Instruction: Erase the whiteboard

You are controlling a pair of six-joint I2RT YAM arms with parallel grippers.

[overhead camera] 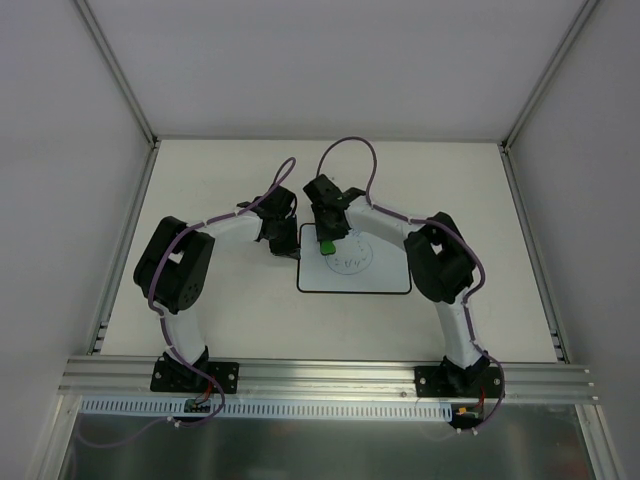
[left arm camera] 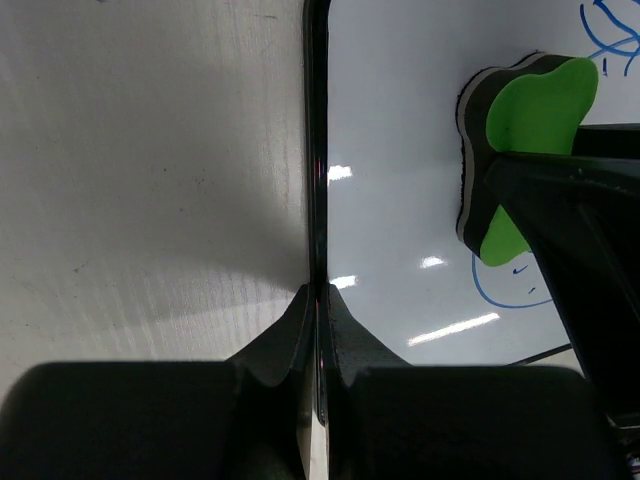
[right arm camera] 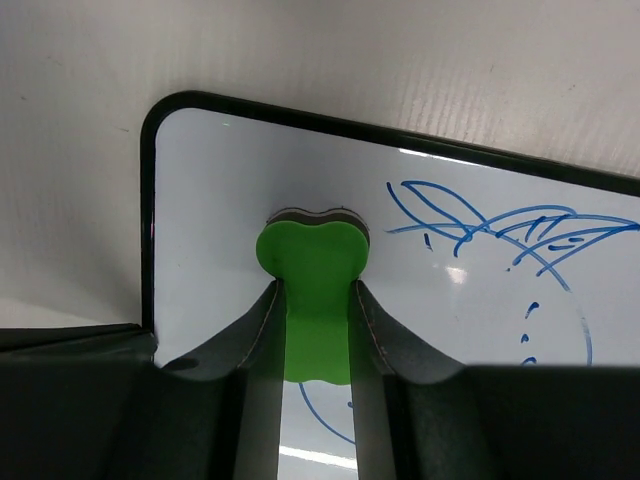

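Item: whiteboard (overhead camera: pixel 355 272). Small, flat, white, rectangular, with a thin black border and rounded corners; glossy, showing bright light reflections in the wrist views. It lies flat on the table (overhead camera: pixel 220 200), midway between the two arms, with its long sides running left to right.

Marking: blue scribble (right arm camera: pixel 500 230), a loose circular outline with crossed strokes and a few dashes inside it. It sits on the far half of the whiteboard, around its middle. The rest of the whiteboard's surface is clean white.

On the whiteboard: eraser (right arm camera: pixel 315 260), a small block with a bright green, lobed top and a dark layered pad beneath. It is set down on the whiteboard near its far-left corner, just left of the scribble.

Holding the eraser: right gripper (right arm camera: pixel 315 295). Its jaws are clamped on the green body from both sides, and it reaches in from over the whiteboard's far edge.

At the whiteboard's left edge: left gripper (left arm camera: pixel 318 300). Its jaws are pinched together on the black border about midway along that edge, one finger over the whiteboard and the other on the table side.

Beneath the whiteboard: the table, off-white and matte.
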